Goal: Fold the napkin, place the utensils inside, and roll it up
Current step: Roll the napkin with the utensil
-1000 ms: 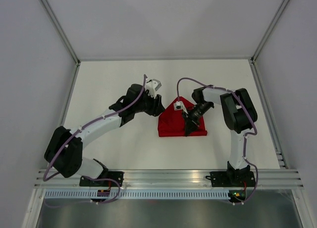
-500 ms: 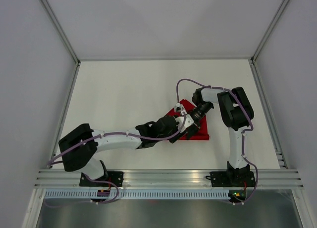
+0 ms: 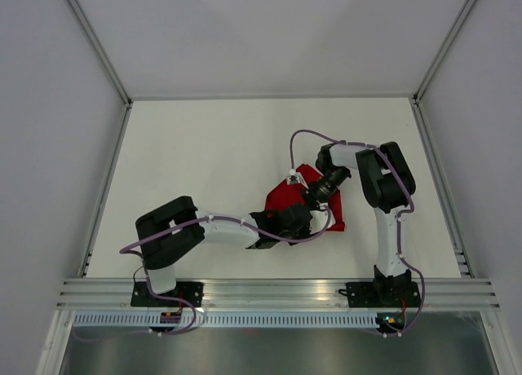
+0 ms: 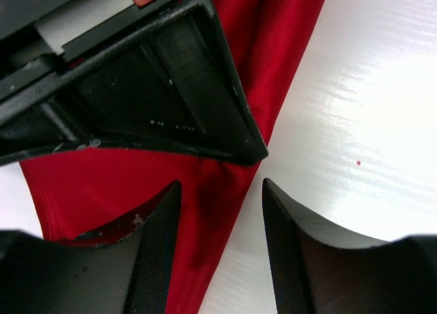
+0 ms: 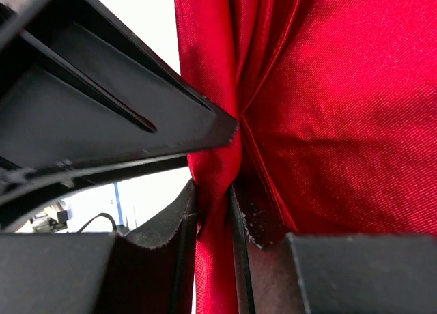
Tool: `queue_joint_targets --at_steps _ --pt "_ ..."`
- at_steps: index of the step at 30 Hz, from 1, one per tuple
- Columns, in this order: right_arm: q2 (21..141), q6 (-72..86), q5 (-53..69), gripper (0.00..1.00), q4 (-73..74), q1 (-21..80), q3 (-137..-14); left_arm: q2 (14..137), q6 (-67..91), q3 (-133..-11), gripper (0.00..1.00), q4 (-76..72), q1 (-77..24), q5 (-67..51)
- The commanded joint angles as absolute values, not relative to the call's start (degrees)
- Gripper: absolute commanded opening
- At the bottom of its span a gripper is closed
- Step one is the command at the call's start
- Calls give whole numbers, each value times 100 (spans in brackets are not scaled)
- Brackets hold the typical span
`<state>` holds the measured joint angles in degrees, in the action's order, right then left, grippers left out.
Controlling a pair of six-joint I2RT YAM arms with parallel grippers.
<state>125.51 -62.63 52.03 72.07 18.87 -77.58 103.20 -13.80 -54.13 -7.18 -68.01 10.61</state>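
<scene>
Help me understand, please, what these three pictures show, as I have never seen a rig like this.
The left arm and the right arm are robots bolted at the near edge of a white table. The wide picture comes from a fixed camera above and behind them. The two close-ups come from a camera on each wrist, with that arm's own black fingers at the bottom. On the table lies a red napkin, bunched into folds. The right pincer is shut on a fold of it. The left pincer stands open, one finger over the napkin, the other over bare table, close to the right pincer.
</scene>
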Motion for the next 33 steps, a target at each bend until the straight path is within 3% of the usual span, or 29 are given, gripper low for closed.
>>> queue_joint_targets --at_steps 1,8,17,20,23,27,33 --pt "12911 -6566 4315 12 6486 1863 -7813 10511 -1705 -5616 56 -1046 -6829 1090" --pt "12973 -6574 4324 12 6557 1863 -7901 10810 -1573 -5450 48 -1344 -6838 967" --pt "13034 -6592 4324 13 6653 1854 -7980 11109 -1521 -5405 3 -1196 -6812 625" --pt "12990 -6548 4359 19 6627 1855 -7980 11109 -1477 -5432 2 -1046 -6733 265" --pt "12850 -6469 4447 40 6618 1846 -7980 11066 -1406 -5405 2 -914 -6601 -139" --pt "12508 -6425 4666 53 6732 1750 -7954 11100 -1266 -5502 2 -625 -6399 -623" --pt "11831 -6082 4781 60 6671 1469 -7980 11066 -1099 -5590 2 -325 -6118 -1291"
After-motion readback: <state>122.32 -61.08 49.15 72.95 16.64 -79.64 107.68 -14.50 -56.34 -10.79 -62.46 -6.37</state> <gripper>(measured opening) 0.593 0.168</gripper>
